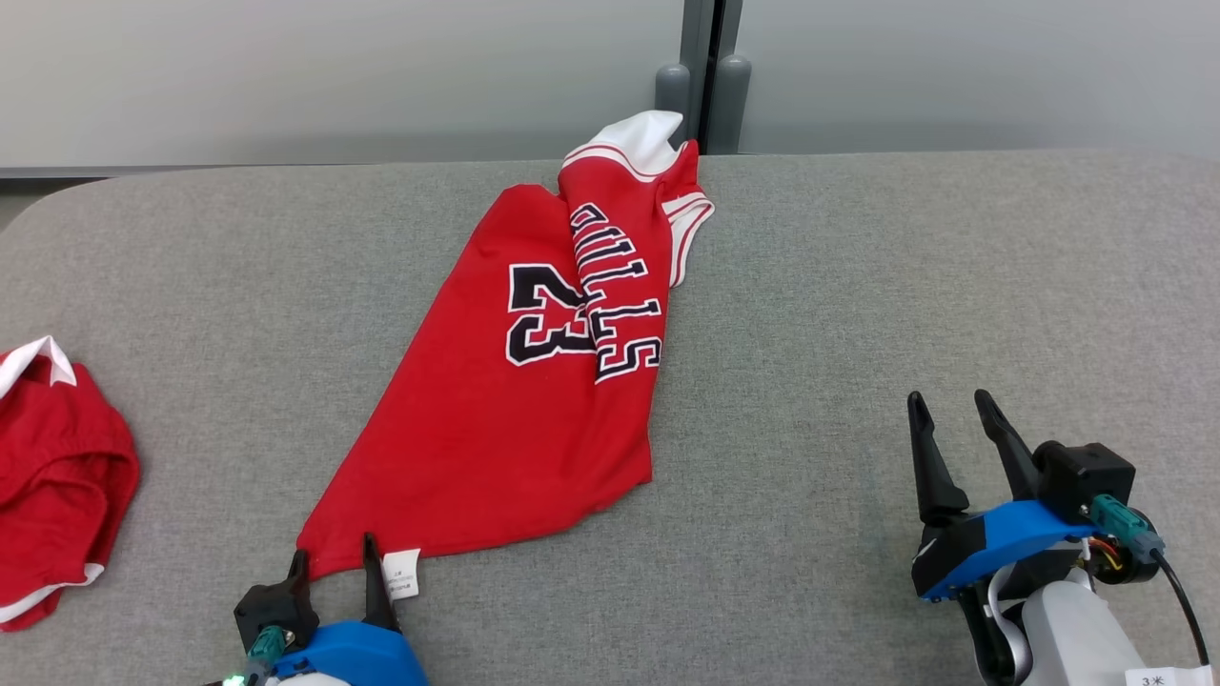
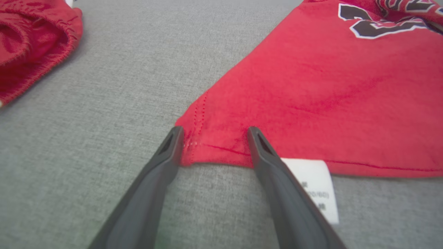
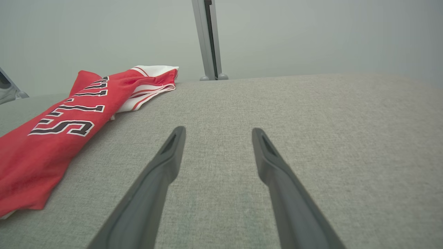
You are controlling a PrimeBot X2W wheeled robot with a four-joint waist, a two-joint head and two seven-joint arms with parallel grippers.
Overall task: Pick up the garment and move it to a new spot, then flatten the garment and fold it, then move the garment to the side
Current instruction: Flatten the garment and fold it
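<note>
I see the garment (image 1: pixel 534 400), a red jersey with a dark 23 and lettering outlined in white, lying across the middle of the head view on the grey table (image 1: pixel 858 286). It runs on a slant from its white-trimmed shoulder part at the upper centre, close to the table's far edge, down to a pointed hem corner at the lower left. It is not flat: one side is folded over lengthwise, so the lettering sits on a flap beside the number.

My left gripper (image 1: pixel 335 548) is at the bottom left of the head view with its jaws apart, clamped on nothing. In the left wrist view its two dark fingers (image 2: pixel 162 162) straddle that hem corner. The tip on the left of the frame sits right at the corner of the cloth. The other tip lies over the hem just beside the white label (image 2: pixel 316 186), and the stitched edge runs between the two. Whether the tips press on the fabric I cannot tell.

My right gripper (image 1: pixel 949 396) is at the lower right of the head view, jaws also apart and holding nothing, over bare grey table well apart from the garment. In the right wrist view the jersey lies off to the left of the frame.

A second red garment (image 1: pixel 57 467) with white trim sits bunched at the left edge of the head view, apart from the jersey. Behind the table is a pale wall (image 1: pixel 286 76) with a grey post (image 1: pixel 705 76) at the upper centre
</note>
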